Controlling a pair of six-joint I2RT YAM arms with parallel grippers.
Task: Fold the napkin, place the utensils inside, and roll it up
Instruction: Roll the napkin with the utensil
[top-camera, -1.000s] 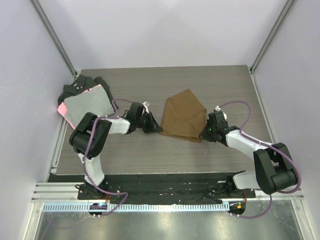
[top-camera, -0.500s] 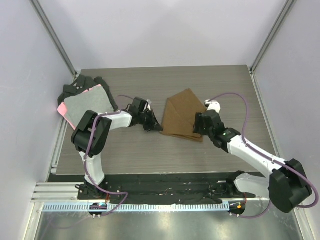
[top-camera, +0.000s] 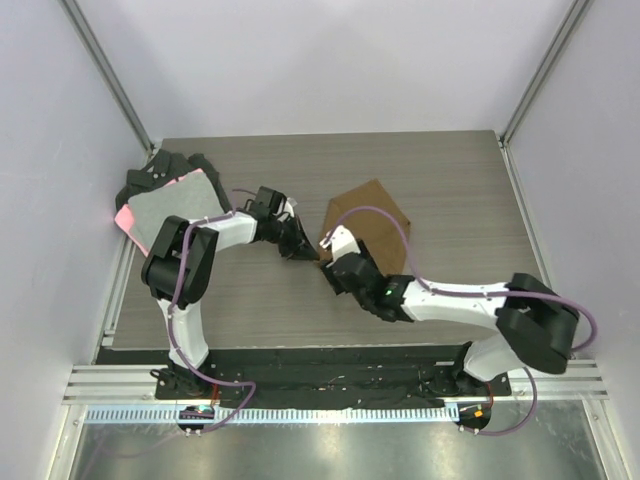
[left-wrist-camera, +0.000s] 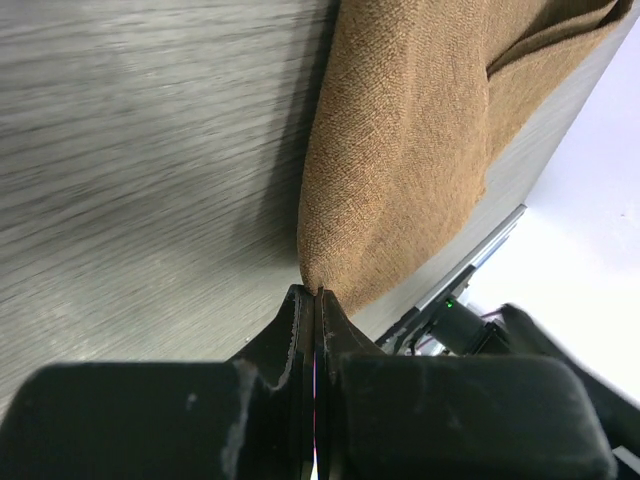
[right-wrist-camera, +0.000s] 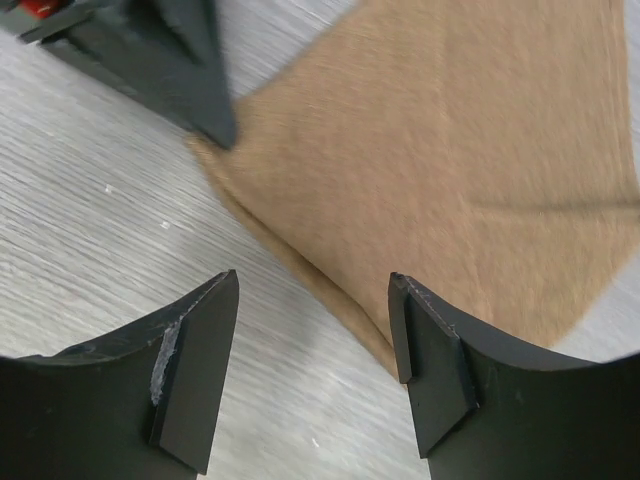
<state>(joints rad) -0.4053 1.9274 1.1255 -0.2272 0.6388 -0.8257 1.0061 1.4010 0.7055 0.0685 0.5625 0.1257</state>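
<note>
Napkin (left-wrist-camera: 400, 150) corner seemingly pinched by left fingers (left-wrist-camera: 296, 335); right fingers (right-wrist-camera: 195, 370) wide above its edge.

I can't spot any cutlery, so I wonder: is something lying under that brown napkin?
Nothing shows. The napkin lies folded on the table, one corner pinched by the left claw. No handle pokes out, but its layers hide whatever may lie beneath.
</note>
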